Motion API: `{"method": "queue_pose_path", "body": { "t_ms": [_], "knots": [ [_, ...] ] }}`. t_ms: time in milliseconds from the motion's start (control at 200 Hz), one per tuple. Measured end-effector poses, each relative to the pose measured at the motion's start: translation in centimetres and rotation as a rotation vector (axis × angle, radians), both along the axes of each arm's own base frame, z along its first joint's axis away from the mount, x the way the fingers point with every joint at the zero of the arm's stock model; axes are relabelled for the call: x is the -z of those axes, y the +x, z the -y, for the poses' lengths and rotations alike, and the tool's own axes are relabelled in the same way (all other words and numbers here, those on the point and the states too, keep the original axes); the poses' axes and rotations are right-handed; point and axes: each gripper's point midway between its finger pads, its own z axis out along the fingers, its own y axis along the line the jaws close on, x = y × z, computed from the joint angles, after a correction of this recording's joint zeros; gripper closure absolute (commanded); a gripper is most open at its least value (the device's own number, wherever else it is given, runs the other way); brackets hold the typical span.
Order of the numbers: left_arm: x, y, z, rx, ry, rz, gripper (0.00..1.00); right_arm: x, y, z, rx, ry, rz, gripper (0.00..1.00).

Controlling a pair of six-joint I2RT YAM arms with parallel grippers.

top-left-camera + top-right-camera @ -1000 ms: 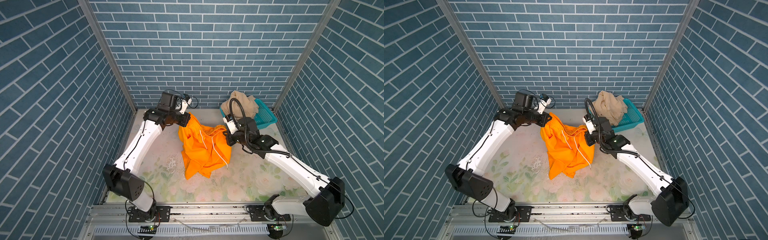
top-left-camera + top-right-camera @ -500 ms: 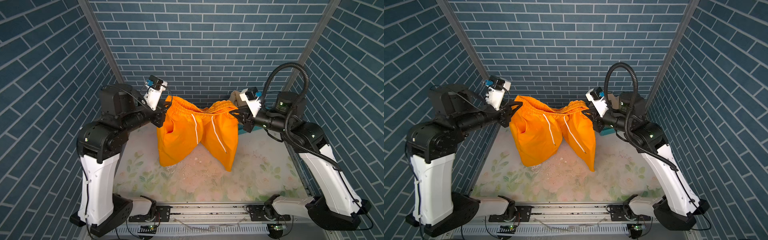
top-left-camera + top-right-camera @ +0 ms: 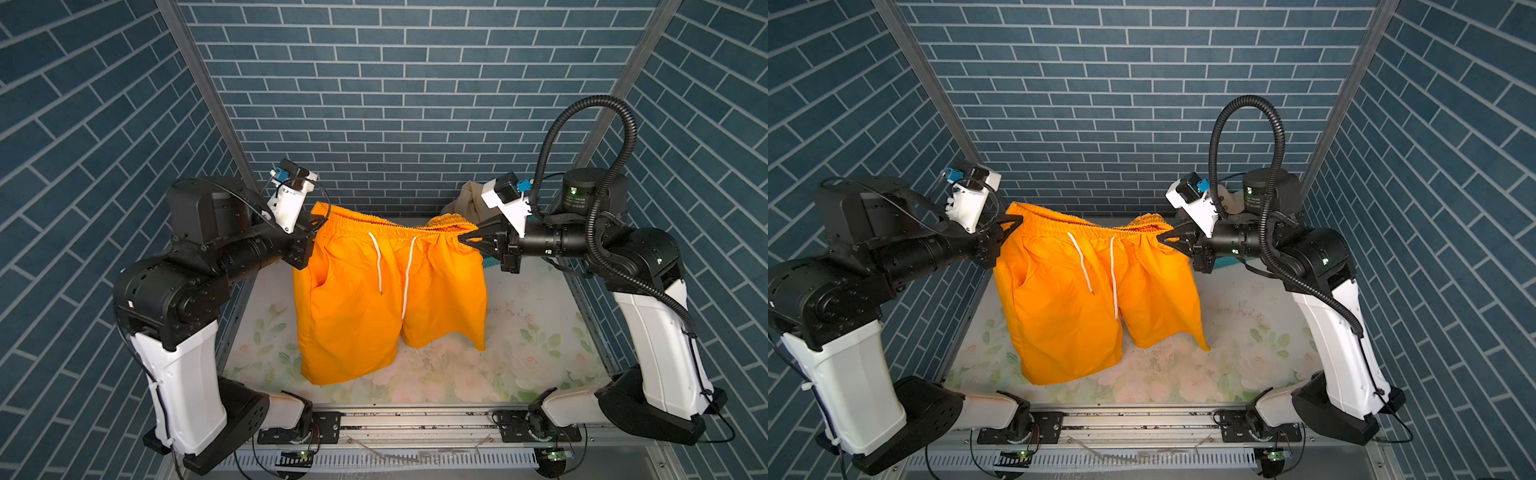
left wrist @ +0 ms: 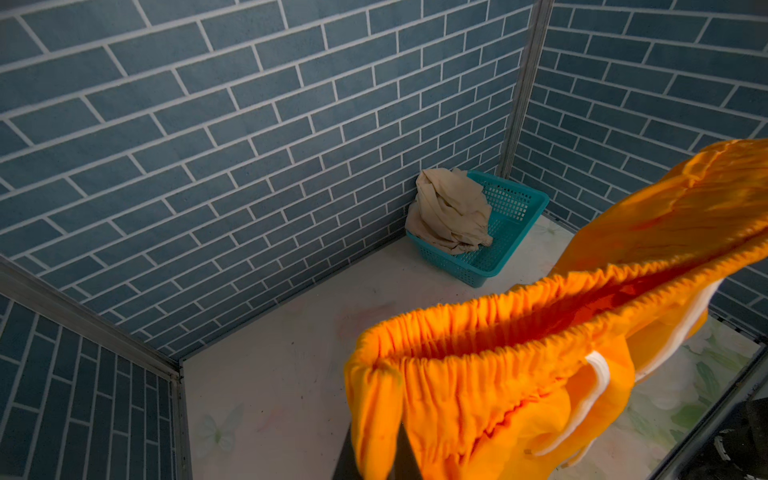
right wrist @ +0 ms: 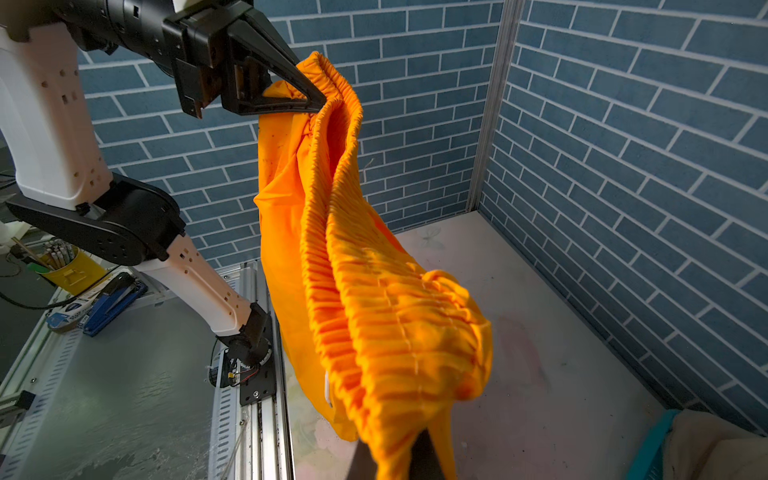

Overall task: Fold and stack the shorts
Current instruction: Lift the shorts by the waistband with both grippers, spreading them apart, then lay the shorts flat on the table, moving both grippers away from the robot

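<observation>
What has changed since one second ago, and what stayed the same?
Both arms rose and drew apart: the left gripper and right gripper, shut on the waistband ends throughout, lifted the orange shorts from a bunched heap on the table until they hang spread out. The beige shorts stayed in the teal basket.

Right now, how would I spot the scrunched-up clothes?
Find the far right corner of the blue brick-patterned walls, where a teal perforated plastic basket sits. The crumpled pale beige cloth shorts are heaped over its rim. Unlike the bright orange cloth shorts stretched in the air, they lie bunched up.
</observation>
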Motion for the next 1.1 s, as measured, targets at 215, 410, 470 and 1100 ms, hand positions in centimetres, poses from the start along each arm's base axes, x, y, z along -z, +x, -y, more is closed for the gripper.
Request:
{"method": "queue_pose_path", "body": {
  "t_ms": [215,410,470,1100],
  "knots": [
    [5.4,6.8,-1.6,-0.209,0.083,-0.165,1.00,3.9,6.1,-2.0,0.072,-0.094,-0.037,1.00],
    [16.4,17.7,-3.9,-0.406,0.232,-0.348,1.00,12.6,18.0,-4.3,0.171,-0.176,-0.140,1.00],
    [20.1,20.2,-4.7,-0.444,0.261,-0.392,1.00,15.8,21.1,-5.2,0.185,-0.197,-0.168,1.00],
    [36.7,32.7,-15.0,-0.699,0.221,-0.471,0.00,35.4,38.7,-14.4,0.267,-0.045,-0.216,0.19]
  ]
}}
